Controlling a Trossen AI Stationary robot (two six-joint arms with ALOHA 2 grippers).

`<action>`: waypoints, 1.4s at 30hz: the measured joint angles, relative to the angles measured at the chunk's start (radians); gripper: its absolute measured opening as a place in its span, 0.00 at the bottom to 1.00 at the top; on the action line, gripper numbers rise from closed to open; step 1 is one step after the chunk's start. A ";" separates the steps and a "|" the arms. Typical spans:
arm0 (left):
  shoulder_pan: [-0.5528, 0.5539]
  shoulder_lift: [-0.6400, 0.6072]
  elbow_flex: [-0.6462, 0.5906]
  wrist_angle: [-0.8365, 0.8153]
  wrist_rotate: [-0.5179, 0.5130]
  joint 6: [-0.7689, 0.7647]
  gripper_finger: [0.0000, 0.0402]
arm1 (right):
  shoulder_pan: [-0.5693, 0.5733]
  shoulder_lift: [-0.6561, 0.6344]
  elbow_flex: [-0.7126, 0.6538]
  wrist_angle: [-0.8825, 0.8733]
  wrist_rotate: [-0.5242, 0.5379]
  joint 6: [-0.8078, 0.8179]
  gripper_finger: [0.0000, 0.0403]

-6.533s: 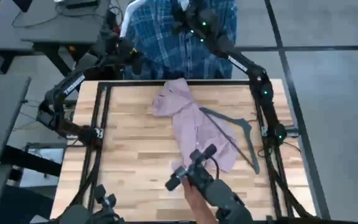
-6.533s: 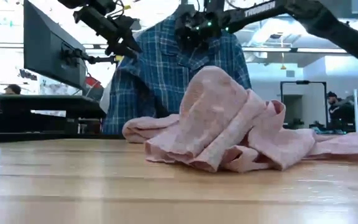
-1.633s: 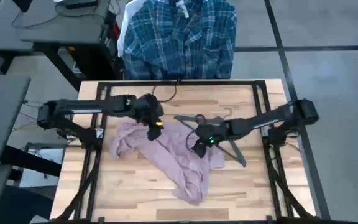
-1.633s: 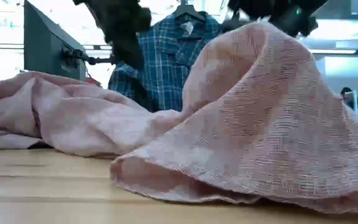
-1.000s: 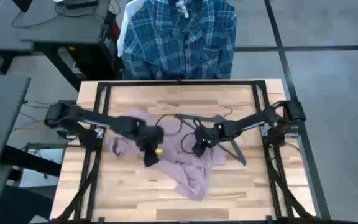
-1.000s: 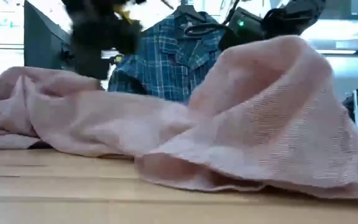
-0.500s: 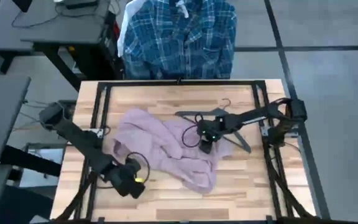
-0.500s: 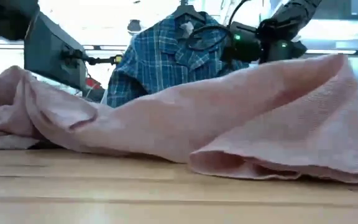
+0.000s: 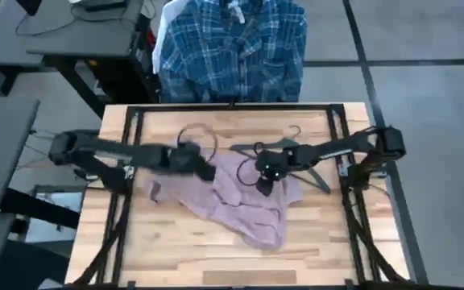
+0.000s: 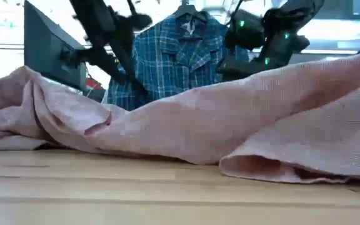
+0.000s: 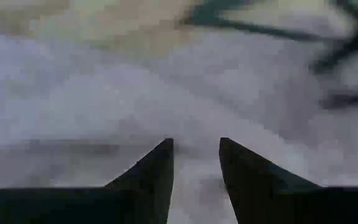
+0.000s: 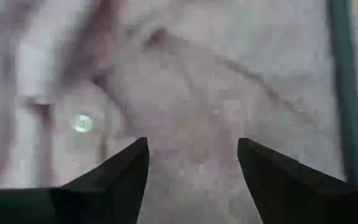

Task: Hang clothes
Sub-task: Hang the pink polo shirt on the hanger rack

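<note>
The pink shirt lies crumpled across the middle of the wooden table, its folds filling the low view. My left gripper is over the shirt's far left part, open, with blurred pink cloth beyond its fingers. My right gripper points down at the shirt's far right part, also open, with cloth between its fingers. A dark hanger lies on the table at the shirt's far right, under my right arm. The plaid shirt hangs beyond the far edge. My left gripper is open above the pink shirt; the blurred wrist view does not show whether its fingertips touch the cloth. My right gripper points steeply down with its fingertips wide apart over a fold of the shirt; I cannot tell whether they touch it.
Black frame rails run along the table's left, right and far edges. A strip of white cloth shows beside the plaid shirt. A monitor stands beyond the table at the left. Bare wood lies along the near edge.
My left gripper has swung fast toward the table's near left corner and come back over the shirt's far left part, rolling as it went. The pink shirt has changed shape; its near end now lies a little farther toward the right edge. My right gripper has come down from near the plaid shirt to over the pink shirt.
</note>
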 joint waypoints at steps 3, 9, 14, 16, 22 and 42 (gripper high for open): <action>0.008 0.073 0.000 -0.002 0.118 0.072 0.28 | 0.023 0.044 0.006 0.015 0.002 0.012 0.58; -0.122 0.158 -0.001 -0.020 0.184 0.035 0.28 | 0.051 0.066 0.006 0.038 0.007 0.029 0.58; -0.290 0.161 -0.001 -0.066 0.195 -0.115 0.28 | 0.035 0.054 0.005 0.029 -0.007 0.002 0.58; -0.375 0.161 -0.004 -0.088 0.196 -0.203 0.28 | 0.023 0.052 0.005 0.024 -0.014 -0.018 0.58; -0.661 0.162 -0.090 -0.005 0.138 -0.658 0.28 | -0.005 0.052 0.003 0.015 -0.020 -0.050 0.58; -0.666 -0.127 0.105 -0.218 -0.270 -0.718 0.28 | 0.039 0.150 0.418 0.248 -0.166 0.035 0.58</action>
